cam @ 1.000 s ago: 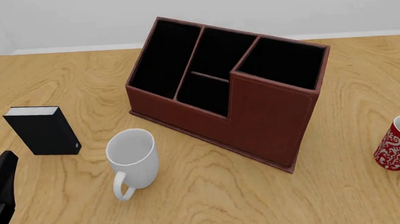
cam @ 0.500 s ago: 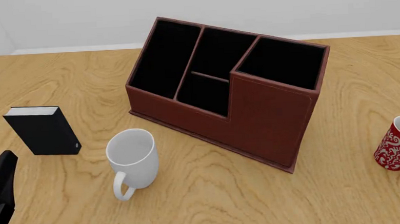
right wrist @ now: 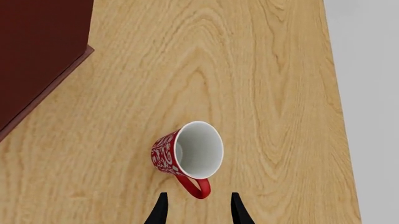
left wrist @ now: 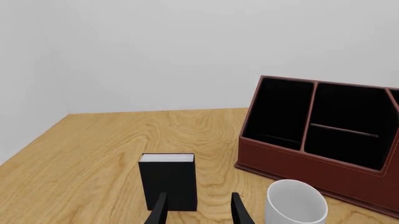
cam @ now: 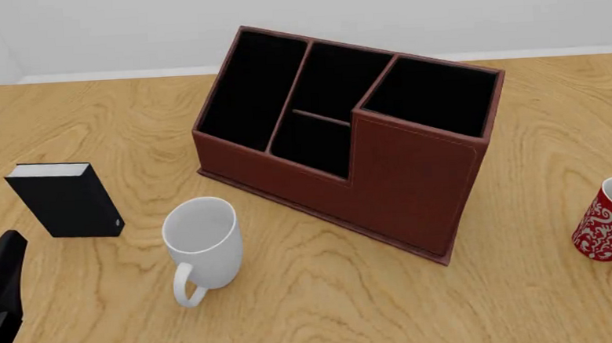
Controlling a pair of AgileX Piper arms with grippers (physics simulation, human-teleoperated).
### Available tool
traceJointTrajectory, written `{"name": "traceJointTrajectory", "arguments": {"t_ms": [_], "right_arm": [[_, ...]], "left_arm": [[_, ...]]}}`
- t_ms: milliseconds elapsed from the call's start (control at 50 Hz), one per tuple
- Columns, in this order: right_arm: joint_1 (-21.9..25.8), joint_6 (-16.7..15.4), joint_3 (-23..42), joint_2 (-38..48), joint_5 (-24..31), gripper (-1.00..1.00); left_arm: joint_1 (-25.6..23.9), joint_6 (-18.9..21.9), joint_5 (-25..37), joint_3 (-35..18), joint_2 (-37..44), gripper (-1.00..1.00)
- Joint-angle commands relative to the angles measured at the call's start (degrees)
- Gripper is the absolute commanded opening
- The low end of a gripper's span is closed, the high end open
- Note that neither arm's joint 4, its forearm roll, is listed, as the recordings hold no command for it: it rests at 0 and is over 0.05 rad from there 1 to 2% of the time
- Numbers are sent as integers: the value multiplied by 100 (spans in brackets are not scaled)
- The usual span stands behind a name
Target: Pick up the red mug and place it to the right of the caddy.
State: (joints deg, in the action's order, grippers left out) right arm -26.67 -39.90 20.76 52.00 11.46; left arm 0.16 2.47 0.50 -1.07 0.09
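No legible text or labels anywhere.

The red mug (right wrist: pixel 187 154) stands upright on the wooden table (right wrist: pixel 262 70), its white inside facing the camera and white swirls showing on its side. Its red handle (right wrist: pixel 195 186) points toward the right gripper (right wrist: pixel 197 210), whose two dark fingertips (right wrist: pixel 160 208) are spread apart, one on either side of the handle without touching it. The caddy (right wrist: pixel 37 51) sits well apart from the mug.
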Motion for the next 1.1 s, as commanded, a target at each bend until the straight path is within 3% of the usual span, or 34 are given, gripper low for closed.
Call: {"name": "traceJointTrajectory", "arguments": {"t_ms": [20, 300, 840, 1100], "right_arm": [[-25, -10, -119, 465, -507, 100], [-183, -72, -157, 1219, -1236, 100], [-287, -74, -288, 1347, -1354, 100], [-396, -162, -294, 1733, -1674, 100]], "left_arm": [[1, 7, 70, -78, 12, 100], [-1, 7, 21, -11, -5, 100], [-16, 40, -21, 27, -5, 100], [-18, 38, 10, -8, -5, 100]]}}
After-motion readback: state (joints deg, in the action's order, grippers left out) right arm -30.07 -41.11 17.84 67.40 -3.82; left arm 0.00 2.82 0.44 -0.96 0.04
